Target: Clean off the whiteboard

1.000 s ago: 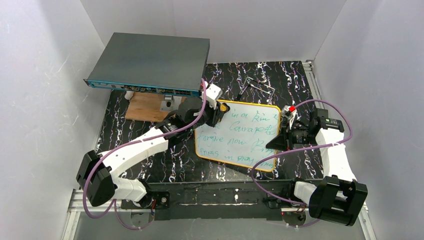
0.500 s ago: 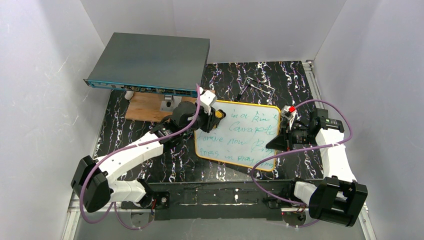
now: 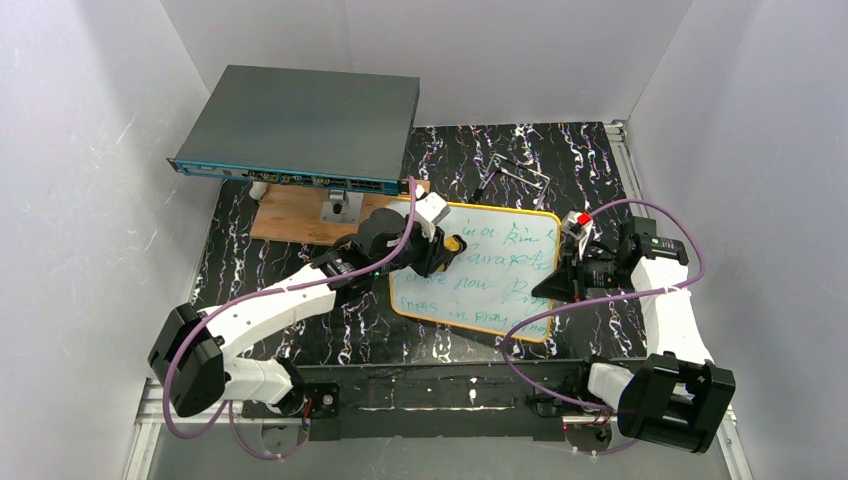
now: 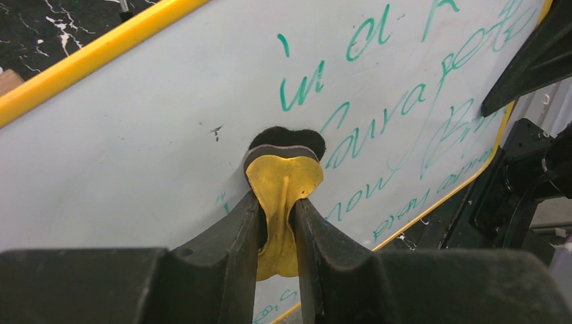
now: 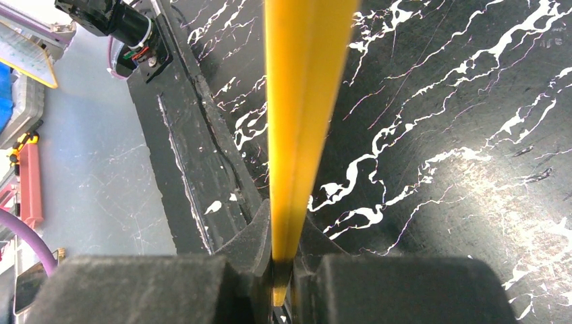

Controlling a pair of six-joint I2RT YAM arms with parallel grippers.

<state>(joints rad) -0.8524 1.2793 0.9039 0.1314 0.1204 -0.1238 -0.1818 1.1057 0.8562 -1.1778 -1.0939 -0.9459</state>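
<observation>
The whiteboard (image 3: 492,287) is held up at a tilt above the black marbled table, yellow-framed and covered in green handwriting (image 4: 378,128). My left gripper (image 3: 441,246) is shut on a yellow eraser (image 4: 284,179), and the eraser's black felt pad (image 4: 283,139) presses on the board's upper-left area, where the white surface (image 4: 128,148) beside it is blank. My right gripper (image 3: 562,276) is shut on the board's right edge. In the right wrist view the yellow frame (image 5: 307,81) runs straight up from between the fingers (image 5: 251,233).
A large dark-grey flat box (image 3: 300,122) sits at the back left, overhanging a brown wooden board (image 3: 288,213). A small wire clip (image 3: 520,170) lies behind the whiteboard. White walls enclose three sides. A black rail (image 3: 430,392) runs along the near edge.
My left gripper has slid the eraser from the board's top-left corner down and to the right onto the writing. The right arm and the board have not moved.
</observation>
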